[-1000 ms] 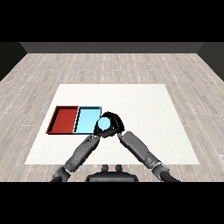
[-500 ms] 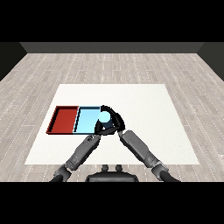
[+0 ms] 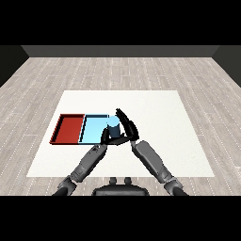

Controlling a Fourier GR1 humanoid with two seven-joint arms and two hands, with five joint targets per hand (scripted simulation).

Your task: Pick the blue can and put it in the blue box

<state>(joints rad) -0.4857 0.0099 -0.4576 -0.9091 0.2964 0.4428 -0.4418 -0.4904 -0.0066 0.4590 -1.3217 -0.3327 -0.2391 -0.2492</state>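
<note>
Blue can (image 3: 113,125) upright in the curled left hand (image 3: 128,130), over the blue tray's (image 3: 92,130) right edge.

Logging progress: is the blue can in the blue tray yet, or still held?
Still held: the left hand curls round the upright blue can at the blue tray's right edge. Cannot tell if it touches the tray.

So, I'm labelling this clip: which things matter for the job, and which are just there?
In the job: blue can, blue tray, left hand curled round the can.
Just there: red tray, table.
</note>
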